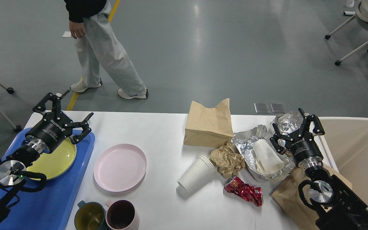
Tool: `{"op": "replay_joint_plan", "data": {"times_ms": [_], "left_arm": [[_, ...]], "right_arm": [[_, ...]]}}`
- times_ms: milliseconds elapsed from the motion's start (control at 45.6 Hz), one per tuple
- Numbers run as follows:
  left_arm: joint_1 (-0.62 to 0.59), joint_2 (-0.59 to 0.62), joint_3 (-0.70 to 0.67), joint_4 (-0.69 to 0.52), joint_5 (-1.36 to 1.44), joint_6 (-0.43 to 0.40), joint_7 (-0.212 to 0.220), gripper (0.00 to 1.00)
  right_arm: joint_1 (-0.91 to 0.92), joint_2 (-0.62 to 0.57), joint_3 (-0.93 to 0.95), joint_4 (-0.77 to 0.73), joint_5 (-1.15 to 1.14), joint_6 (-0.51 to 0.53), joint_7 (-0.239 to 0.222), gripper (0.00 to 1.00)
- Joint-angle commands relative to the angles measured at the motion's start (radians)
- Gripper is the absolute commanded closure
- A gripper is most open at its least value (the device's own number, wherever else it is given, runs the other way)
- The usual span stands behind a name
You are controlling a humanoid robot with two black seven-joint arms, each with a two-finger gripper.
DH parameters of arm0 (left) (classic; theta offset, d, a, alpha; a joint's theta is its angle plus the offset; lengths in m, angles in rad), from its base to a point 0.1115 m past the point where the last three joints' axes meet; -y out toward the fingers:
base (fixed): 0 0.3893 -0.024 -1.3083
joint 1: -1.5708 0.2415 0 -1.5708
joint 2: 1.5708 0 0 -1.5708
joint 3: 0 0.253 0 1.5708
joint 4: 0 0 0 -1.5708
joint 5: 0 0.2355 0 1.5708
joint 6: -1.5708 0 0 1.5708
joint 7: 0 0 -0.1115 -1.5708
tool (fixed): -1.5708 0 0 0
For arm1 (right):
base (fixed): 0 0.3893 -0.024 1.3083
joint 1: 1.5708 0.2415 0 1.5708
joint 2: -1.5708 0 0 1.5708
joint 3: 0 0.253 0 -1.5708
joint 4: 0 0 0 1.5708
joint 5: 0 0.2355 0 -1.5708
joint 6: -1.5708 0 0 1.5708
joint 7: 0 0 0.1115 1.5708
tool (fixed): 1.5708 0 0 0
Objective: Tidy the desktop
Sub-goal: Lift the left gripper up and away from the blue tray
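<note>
The white desktop (161, 134) carries a pink plate (120, 167), two mugs (107, 215), a stack of white paper cups (196, 174), crumpled brown paper (227, 158), a red wrapper (244, 190), a brown paper bag (208, 124) and a foil sheet (251, 137) holding a white cup (267, 156). My left gripper (62, 110) hovers open and empty over the far end of the blue tray (53, 198), above a yellow plate (54, 161). My right gripper (295, 126) stands open and empty over the foil, beside a foil ball (287, 120).
A beige bin (359, 159) stands at the desktop's right end. Another brown bag (291, 198) lies under my right arm. A person (104, 54) walks past beyond the far edge. Chair legs (347, 32) show at the far right.
</note>
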Motion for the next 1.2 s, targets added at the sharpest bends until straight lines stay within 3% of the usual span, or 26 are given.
{"op": "replay_joint_plan", "data": {"times_ms": [0,219,372,482,548,657,767,876,1030,1183], "left_arm": [[-0.174,0.14,0.308,0.004,-0.001,0.0,0.003,0.04],[-0.567,0.249,0.917,0.004,0.004,-0.02,-0.006,0.04],[-0.908,0.247,1.38,0.004,0.004,-0.13,-0.043,0.03],[-1.147,0.233,1.699,0.008,0.01,-0.184,-0.035,0.04],[-1.273,0.166,1.903,0.007,0.012,-0.19,-0.044,0.04],[-1.419,-0.045,2.16,-0.016,0.005,-0.204,-0.031,0.04],[-1.544,-0.168,2.315,-0.047,0.002,-0.286,-0.029,0.04],[-1.672,-0.259,2.383,-0.14,-0.004,-0.368,-0.037,0.04],[-1.945,-0.34,2.421,-0.448,-0.027,-0.354,-0.047,0.05],[-2.199,-0.374,2.49,-0.643,-0.051,-0.356,-0.053,0.06]], "right_arm": [[0.0,0.0,0.0,0.0,0.0,0.0,0.0,0.0],[0.0,0.0,0.0,0.0,0.0,0.0,0.0,0.0],[0.0,0.0,0.0,0.002,0.002,0.0,0.0,0.0],[0.0,0.0,0.0,0.002,0.0,0.0,0.0,0.0],[0.0,0.0,0.0,0.003,0.0,0.0,0.0,0.0],[0.0,0.0,0.0,0.002,0.0,0.0,0.0,0.0],[0.0,0.0,0.0,0.003,0.002,0.0,0.0,0.0],[0.0,0.0,0.0,0.002,0.0,0.0,0.0,0.0],[0.0,0.0,0.0,0.003,0.0,0.0,0.0,0.0],[0.0,0.0,0.0,0.002,0.0,0.0,0.0,0.0]]}}
